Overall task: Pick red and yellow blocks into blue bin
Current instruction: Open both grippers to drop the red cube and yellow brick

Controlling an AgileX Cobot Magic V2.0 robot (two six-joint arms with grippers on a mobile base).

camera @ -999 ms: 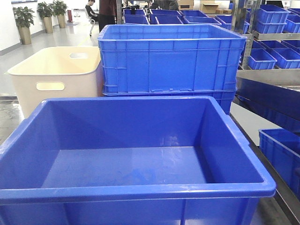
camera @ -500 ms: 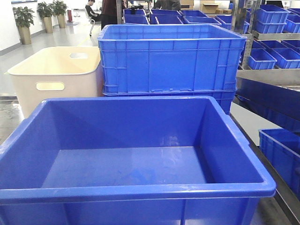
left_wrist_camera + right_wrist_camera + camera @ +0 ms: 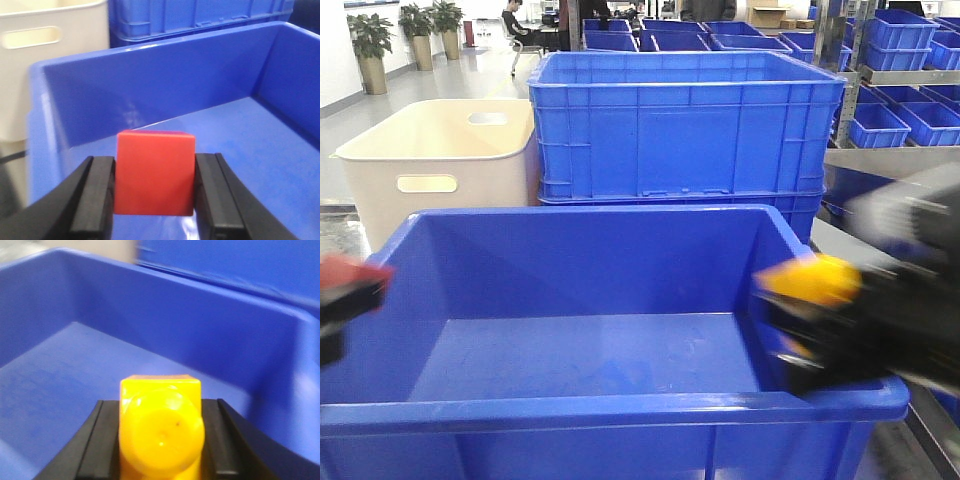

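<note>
The left gripper (image 3: 154, 192) is clamped on the red block (image 3: 154, 172), its two black fingers (image 3: 97, 192) pressed flat against the block's left and right faces. In the left wrist view the block hangs above the floor of the blue bin (image 3: 150, 90), near the bin's left wall. From the front the same block (image 3: 345, 272) shows only as a red blur at the left edge of the frame, beside the bin's left rim (image 3: 380, 262). The right gripper (image 3: 160, 440) is clenched on the yellow block (image 3: 161, 427), held between dark fingers (image 3: 217, 435) with a round stud facing the camera. In the right wrist view this block sits over the inside of the bin (image 3: 210, 330), near its right wall. In the front view the yellow block (image 3: 810, 280) and the right gripper (image 3: 820, 320) are motion-blurred, positioned over the right rim of the bin (image 3: 620, 412). The floor of the bin is bare blue plastic in all three views. Behind the bin stand a cream tub (image 3: 440, 165) with a handle cut-out on the left and a taller ribbed blue crate (image 3: 685, 125) beside it. Further blue crates fill the shelves (image 3: 895, 100) on the right.
</note>
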